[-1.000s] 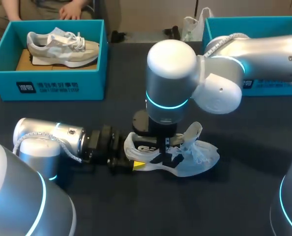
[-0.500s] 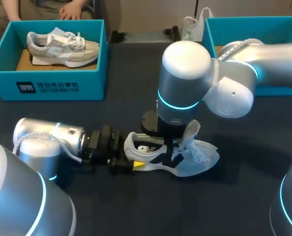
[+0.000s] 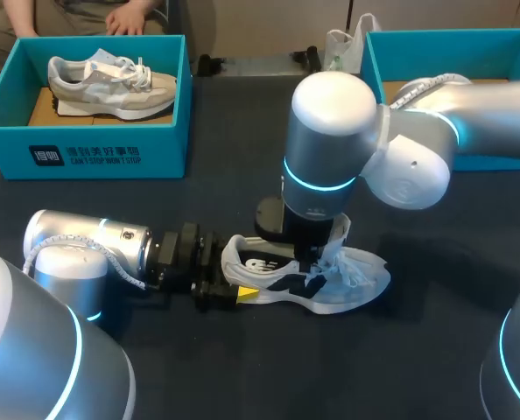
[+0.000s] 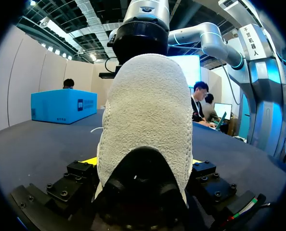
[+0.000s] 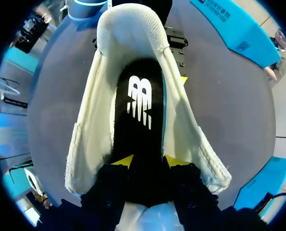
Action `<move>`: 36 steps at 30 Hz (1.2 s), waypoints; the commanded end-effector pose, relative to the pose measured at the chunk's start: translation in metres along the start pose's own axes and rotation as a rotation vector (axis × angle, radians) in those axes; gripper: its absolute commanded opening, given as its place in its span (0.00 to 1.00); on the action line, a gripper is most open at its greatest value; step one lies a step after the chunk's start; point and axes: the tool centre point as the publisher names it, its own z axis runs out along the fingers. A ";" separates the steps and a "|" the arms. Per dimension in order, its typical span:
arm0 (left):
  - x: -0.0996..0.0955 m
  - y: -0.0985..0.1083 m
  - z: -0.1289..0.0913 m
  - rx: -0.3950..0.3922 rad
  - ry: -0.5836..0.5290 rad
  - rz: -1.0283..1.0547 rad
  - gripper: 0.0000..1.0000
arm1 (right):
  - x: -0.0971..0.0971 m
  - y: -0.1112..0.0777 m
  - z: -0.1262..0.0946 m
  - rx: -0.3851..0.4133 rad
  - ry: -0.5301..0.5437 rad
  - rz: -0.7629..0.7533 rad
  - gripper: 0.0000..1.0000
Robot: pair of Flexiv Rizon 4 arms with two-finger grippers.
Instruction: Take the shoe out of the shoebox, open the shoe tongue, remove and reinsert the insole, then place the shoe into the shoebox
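Right gripper (image 5: 149, 162) has shifted frame-right and sunk into shoe (image 3: 352, 284) (centre frame); tips apparently opening over insole (image 5: 140, 110). Left gripper (image 4: 143, 163) clamps heel (image 4: 145, 115). Insole step underway.

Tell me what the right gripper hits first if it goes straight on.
The black insole inside the white shoe; the right gripper seems to be opening over it, though depth is unclear.

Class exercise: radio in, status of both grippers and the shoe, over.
Left gripper shut on shoe heel, shoe flat on table. Right gripper down in the shoe, opening over insole. Right-hand shoebox well clear behind.
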 end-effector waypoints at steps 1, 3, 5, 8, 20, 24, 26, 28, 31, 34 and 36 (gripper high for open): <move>0.001 0.000 0.000 -0.001 -0.003 0.001 0.00 | -0.006 0.008 0.011 0.010 0.035 -0.008 0.40; 0.001 0.000 0.000 -0.001 -0.003 0.001 0.00 | -0.005 0.010 0.015 0.012 0.062 -0.017 0.42; 0.001 0.000 0.000 -0.001 -0.003 0.001 0.00 | -0.002 0.012 0.021 0.017 0.093 -0.020 0.43; 0.001 0.000 0.000 -0.001 -0.003 0.001 0.00 | 0.005 0.011 0.027 0.016 0.132 -0.012 0.43; 0.001 0.000 0.000 -0.001 -0.003 0.001 0.00 | 0.031 0.004 0.035 0.014 0.213 0.035 0.34; 0.001 0.000 0.000 -0.001 -0.003 0.001 0.00 | 0.037 0.002 0.033 0.018 0.210 0.056 0.34; 0.001 0.000 0.000 -0.001 -0.003 0.001 0.00 | 0.039 0.002 0.030 0.019 0.205 0.058 0.34; 0.001 0.000 0.000 -0.001 -0.003 0.001 0.00 | 0.040 0.002 0.029 0.022 0.197 0.061 0.35; 0.001 0.000 0.000 -0.001 -0.003 0.001 0.00 | 0.040 0.003 0.028 0.031 0.184 0.070 0.36; 0.001 0.000 0.000 -0.001 -0.003 0.001 0.00 | 0.041 0.005 0.027 0.029 0.174 0.069 0.37; 0.001 0.000 0.000 -0.001 -0.003 0.001 0.00 | 0.040 0.005 0.025 0.031 0.166 0.069 0.38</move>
